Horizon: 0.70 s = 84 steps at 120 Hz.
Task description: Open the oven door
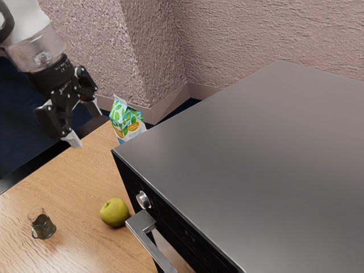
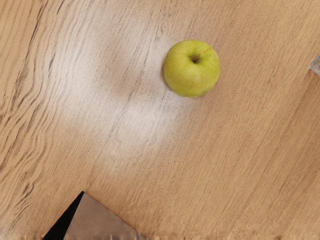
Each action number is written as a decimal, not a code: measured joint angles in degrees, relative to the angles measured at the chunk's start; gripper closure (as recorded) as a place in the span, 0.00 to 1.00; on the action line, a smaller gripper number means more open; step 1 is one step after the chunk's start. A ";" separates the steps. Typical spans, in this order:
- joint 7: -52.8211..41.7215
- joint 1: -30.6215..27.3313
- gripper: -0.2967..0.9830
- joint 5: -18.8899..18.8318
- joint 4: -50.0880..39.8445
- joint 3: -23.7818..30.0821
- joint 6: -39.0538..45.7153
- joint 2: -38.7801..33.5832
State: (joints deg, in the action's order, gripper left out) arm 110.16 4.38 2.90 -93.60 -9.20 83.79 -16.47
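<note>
A: Where is the gripper (image 1: 83,123)?

B: Upper left of the exterior view, at the end of the arm (image 1: 37,48). It is a black hand with two pale fingertips, spread apart, with nothing between them. It hangs in the air above the table (image 1: 71,190), well apart from the oven (image 1: 244,142).

A: Why hold it open up there?

B: Probably to be ready for the handle (image 1: 147,242), a metal bar at the lower centre of the frame. The bar stands out from the oven front, leaving room for a finger behind it.

A: And the door (image 1: 173,253)?

B: Behind that bar, partly cut off by the frame's lower edge. It looks shut. A round knob (image 1: 143,199) sits above, likely there to set the oven.

A: Anything in the way?

B: Perhaps the green apple (image 1: 115,212), resting on the table just beside the handle's end; the hand or the swinging door could knock it. The glass mug (image 1: 41,223), lower left, seems safer. A patterned carton (image 1: 126,120) is beyond the oven's near corner, away from the handle. Reaching the bar comes first, I judge.
</note>
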 joint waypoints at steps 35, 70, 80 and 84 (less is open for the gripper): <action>7.02 3.32 0.23 -1.06 -14.01 9.03 -1.22 -19.89; 12.03 6.10 0.23 4.05 -36.64 27.62 10.11 -42.51; 13.07 5.79 0.23 7.31 -38.05 30.27 14.84 -42.38; 13.45 5.60 0.23 8.24 -38.27 30.77 16.44 -42.35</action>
State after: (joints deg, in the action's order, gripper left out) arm 123.61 9.98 11.13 -131.87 21.57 100.22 -58.83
